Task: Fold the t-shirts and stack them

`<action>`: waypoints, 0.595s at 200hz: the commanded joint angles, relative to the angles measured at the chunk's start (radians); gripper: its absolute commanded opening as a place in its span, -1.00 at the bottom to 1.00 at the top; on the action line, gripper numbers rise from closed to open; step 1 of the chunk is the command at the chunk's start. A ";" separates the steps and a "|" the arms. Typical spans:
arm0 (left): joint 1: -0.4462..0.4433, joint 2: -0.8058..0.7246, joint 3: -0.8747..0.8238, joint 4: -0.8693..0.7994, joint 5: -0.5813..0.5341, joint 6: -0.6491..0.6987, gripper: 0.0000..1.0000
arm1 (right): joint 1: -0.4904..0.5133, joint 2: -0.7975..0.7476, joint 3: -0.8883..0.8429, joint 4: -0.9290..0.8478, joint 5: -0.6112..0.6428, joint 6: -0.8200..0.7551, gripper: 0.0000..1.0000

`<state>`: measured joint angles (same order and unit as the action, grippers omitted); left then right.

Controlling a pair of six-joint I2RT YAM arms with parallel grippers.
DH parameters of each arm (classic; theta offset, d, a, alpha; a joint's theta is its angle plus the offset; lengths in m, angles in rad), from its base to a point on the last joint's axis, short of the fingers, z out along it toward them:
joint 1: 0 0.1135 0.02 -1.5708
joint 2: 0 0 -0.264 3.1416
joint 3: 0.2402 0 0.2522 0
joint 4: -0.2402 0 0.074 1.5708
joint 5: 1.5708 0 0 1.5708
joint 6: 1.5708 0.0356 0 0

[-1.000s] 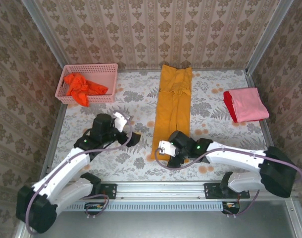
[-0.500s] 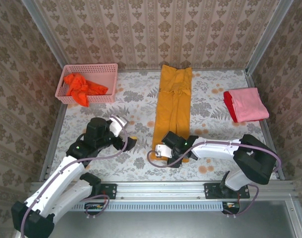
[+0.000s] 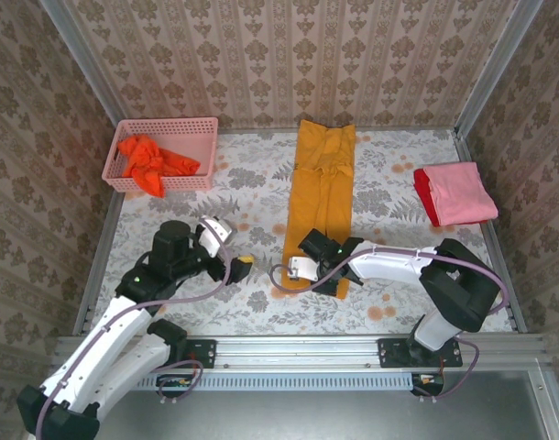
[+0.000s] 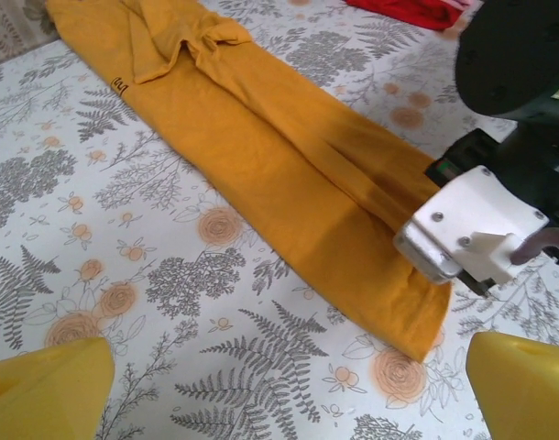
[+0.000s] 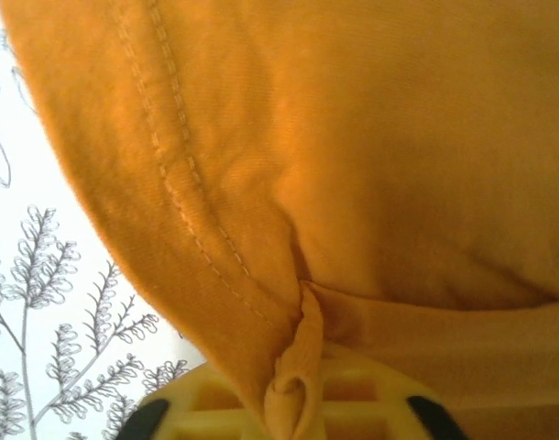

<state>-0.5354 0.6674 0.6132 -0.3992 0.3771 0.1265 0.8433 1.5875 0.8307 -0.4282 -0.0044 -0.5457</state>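
Note:
The golden-yellow t-shirt (image 3: 322, 188) lies as a long narrow strip down the middle of the table, neck end far. My right gripper (image 3: 339, 278) is at its near end, shut on a bunched fold of the hem (image 5: 293, 367); the cloth drapes over the yellow finger (image 5: 353, 403). In the left wrist view the yellow shirt (image 4: 261, 156) runs diagonally and the right wrist (image 4: 481, 229) rests on its near corner. My left gripper (image 3: 244, 264) stands open over bare table left of the shirt, fingertips (image 4: 50, 380) wide apart. The orange-red t-shirt (image 3: 151, 160) lies crumpled in the basket. A folded pink t-shirt (image 3: 458, 191) lies on a red one (image 3: 424, 194).
The pink lattice basket (image 3: 202, 151) stands at the back left. Patterned walls close the table on three sides, and a metal rail (image 3: 298, 353) runs along the near edge. Floral tablecloth (image 3: 252, 183) lies bare between basket and shirt.
The right arm has drawn in, its elbow swinging left, and its wrist has turned over the shirt's near end. The left arm pulled back slightly toward its base.

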 commanded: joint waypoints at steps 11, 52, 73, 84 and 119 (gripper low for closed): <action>-0.005 -0.015 0.013 -0.065 0.049 0.070 1.00 | 0.007 -0.068 -0.011 -0.102 -0.058 0.025 -1.00; -0.011 -0.016 -0.002 -0.056 0.079 0.141 1.00 | 0.028 -0.188 0.008 -0.281 -0.157 0.073 -1.00; -0.012 -0.011 -0.011 -0.043 0.098 0.157 1.00 | 0.036 -0.258 0.044 -0.361 -0.177 0.096 -1.00; -0.014 -0.005 -0.012 -0.032 0.110 0.162 1.00 | 0.034 -0.278 0.071 -0.389 -0.156 0.098 -1.00; -0.012 0.014 -0.023 0.033 0.145 0.203 1.00 | -0.079 -0.214 0.255 -0.507 -0.182 0.003 -1.00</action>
<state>-0.5434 0.6727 0.6048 -0.4259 0.4652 0.2619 0.8417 1.3415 0.9604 -0.8101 -0.1432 -0.4801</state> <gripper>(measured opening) 0.997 0.066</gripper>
